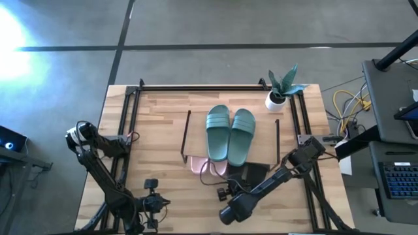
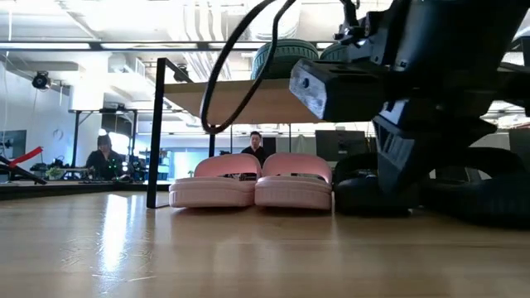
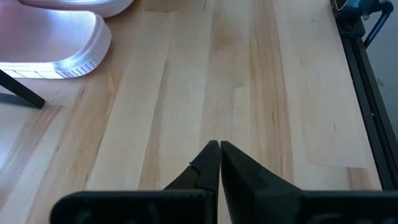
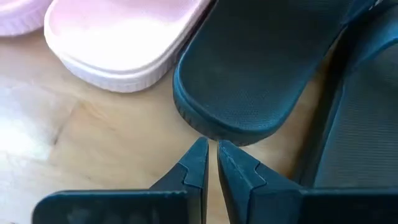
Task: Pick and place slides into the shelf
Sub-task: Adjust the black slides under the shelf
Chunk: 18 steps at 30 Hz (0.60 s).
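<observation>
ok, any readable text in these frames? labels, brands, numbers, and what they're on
None readable in any view.
Teal slides, pink slides, black slide: no brand or size mark visible.
Shelf and plant pot: plain, no label.
Screens in the room behind: too small and blurred to read.
Keyboard beside the table: keys too small to read.

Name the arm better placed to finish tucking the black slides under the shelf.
Right. Its tool, shut and empty, sits right at the heel of a black slide beside the pink slides. The left tool is shut over bare table, farther off.
</observation>
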Each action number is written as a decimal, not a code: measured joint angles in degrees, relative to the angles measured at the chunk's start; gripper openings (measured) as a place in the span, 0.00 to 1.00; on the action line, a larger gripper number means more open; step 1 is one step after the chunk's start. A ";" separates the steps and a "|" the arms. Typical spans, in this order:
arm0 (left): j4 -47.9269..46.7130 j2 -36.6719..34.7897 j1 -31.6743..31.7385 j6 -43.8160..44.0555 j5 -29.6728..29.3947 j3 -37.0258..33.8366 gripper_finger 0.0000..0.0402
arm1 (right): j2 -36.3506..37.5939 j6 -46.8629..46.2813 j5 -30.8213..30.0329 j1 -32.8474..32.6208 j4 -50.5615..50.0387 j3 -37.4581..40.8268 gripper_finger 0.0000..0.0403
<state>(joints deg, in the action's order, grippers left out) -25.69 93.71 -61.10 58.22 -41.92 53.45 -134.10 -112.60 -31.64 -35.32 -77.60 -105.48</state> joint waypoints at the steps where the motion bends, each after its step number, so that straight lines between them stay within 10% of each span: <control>1: 0.02 0.00 0.00 0.00 0.01 0.00 0.00 | 0.00 0.59 0.26 0.07 -0.12 -0.04 0.07; 18: 1.25 0.00 0.01 -0.07 0.23 0.02 0.00 | 0.00 -16.50 9.89 -11.44 -4.94 -3.53 0.07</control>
<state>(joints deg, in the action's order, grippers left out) -24.44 93.71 -61.09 58.15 -41.69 53.47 -134.10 -129.10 -21.74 -46.76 -82.54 -109.01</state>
